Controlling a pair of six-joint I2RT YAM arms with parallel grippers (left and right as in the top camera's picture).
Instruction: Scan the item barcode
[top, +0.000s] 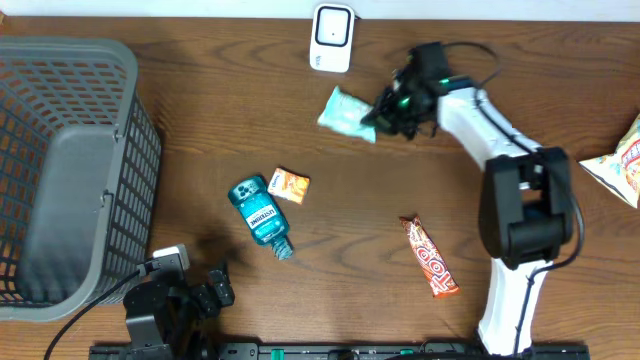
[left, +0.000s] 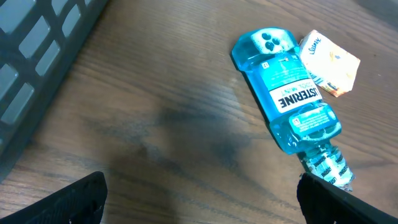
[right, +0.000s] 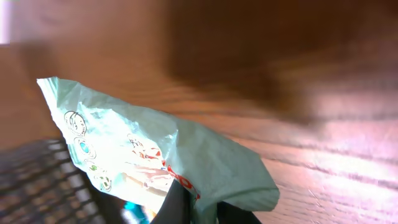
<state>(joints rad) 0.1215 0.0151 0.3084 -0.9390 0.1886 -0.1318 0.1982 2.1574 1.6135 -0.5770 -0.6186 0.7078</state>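
Your crumpled mint-green packet (top: 345, 110) sits upper centre of the overhead frame, just lower-right of the white scanner (top: 331, 37).

Basket (top: 70, 170) blocks the whole left side. Bottle (top: 258, 212) and small orange packet (top: 291, 185), just beside each other, obstruct left of centre. Candy bar (top: 430, 257) lies near right. Bare table (top: 350, 210) between them gives passage toward the far white scanner (top: 332, 37). There the pale green packet (top: 345, 110) crowds the approach. Right arm (top: 520, 200) occupies the right side, with a snack bag (top: 615, 160) at the right edge.
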